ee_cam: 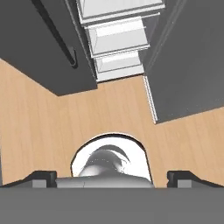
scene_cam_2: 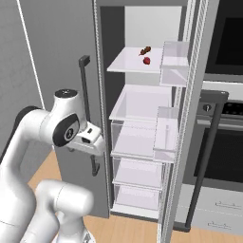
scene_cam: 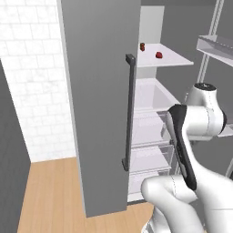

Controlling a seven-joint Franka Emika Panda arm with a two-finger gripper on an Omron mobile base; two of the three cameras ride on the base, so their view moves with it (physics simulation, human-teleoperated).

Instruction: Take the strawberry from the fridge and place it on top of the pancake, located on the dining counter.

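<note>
You're early in the task: the fridge (scene_cam_2: 142,118) stands with its right door swung wide, and the strawberry (scene_cam_2: 146,60) sits untouched on the top white shelf (scene_cam_2: 128,64), just beside a small dark brownish-red item (scene_cam_2: 147,49) farther back. Your gripper (ee_cam: 112,177) points down at the wood floor (ee_cam: 43,118), fingers spread wide and holding nothing, well apart from the berry. Everything is left: reach up to that shelf, grasp the strawberry, then carry it off to the pancake.
</note>
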